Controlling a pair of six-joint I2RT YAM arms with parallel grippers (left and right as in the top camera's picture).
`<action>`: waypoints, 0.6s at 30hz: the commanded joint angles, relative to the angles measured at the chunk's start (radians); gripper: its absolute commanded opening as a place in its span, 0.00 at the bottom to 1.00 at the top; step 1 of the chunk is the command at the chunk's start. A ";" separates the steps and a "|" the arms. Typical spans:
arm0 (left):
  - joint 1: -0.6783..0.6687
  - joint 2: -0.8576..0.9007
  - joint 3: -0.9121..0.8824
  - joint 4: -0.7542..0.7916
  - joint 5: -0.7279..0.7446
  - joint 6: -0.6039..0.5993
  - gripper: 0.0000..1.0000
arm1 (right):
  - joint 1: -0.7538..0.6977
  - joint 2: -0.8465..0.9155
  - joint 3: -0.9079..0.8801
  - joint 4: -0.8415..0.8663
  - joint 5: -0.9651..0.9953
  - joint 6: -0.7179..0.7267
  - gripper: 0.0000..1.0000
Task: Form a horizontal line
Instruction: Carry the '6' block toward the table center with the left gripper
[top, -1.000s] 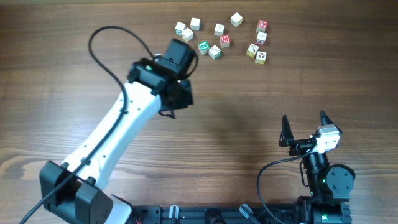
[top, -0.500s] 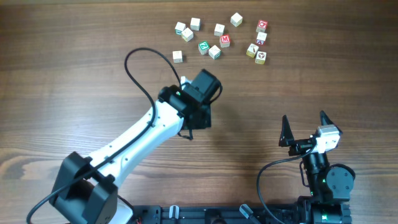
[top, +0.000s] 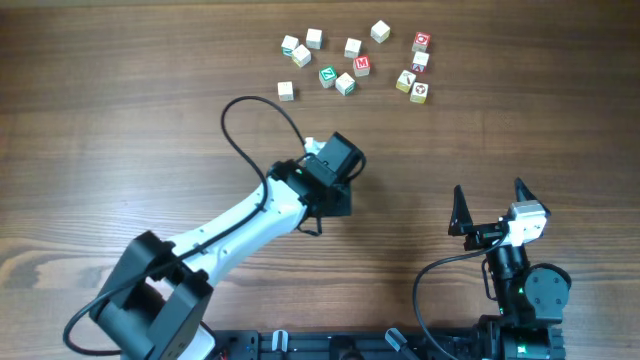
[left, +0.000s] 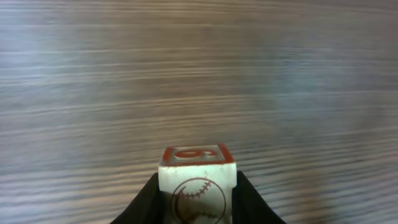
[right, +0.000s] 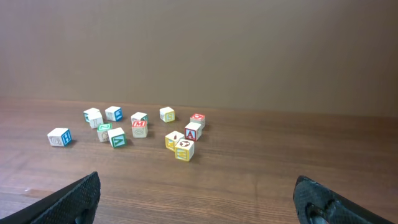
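My left gripper (left: 198, 199) is shut on a white wooden block (left: 198, 180) with a red-edged top face and a baseball drawing on its side. In the overhead view the left gripper (top: 338, 190) sits over the middle of the table, and the block is hidden under it. Several letter blocks (top: 345, 83) lie scattered at the far middle of the table; they also show in the right wrist view (right: 138, 127). One white block (top: 286, 91) lies a little apart at the left of the cluster. My right gripper (top: 490, 205) is open and empty at the near right.
A black cable (top: 250, 110) loops above the left arm. The yellow blocks (right: 180, 145) are the cluster's nearest to the right gripper. The wooden table (top: 120, 120) extends on all sides.
My left arm has moved from the block cluster toward the near middle of the table, carrying the block. One white block shows where the gripper had been. The right arm has not moved.
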 joint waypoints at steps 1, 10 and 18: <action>-0.017 0.072 -0.006 0.077 0.042 0.005 0.24 | 0.005 -0.008 -0.001 0.005 0.006 -0.011 1.00; -0.026 0.124 0.007 0.144 0.188 0.055 0.24 | 0.005 -0.008 -0.001 0.005 0.006 -0.011 1.00; -0.081 0.163 0.008 0.261 0.195 0.048 0.25 | 0.005 -0.008 -0.001 0.005 0.006 -0.012 1.00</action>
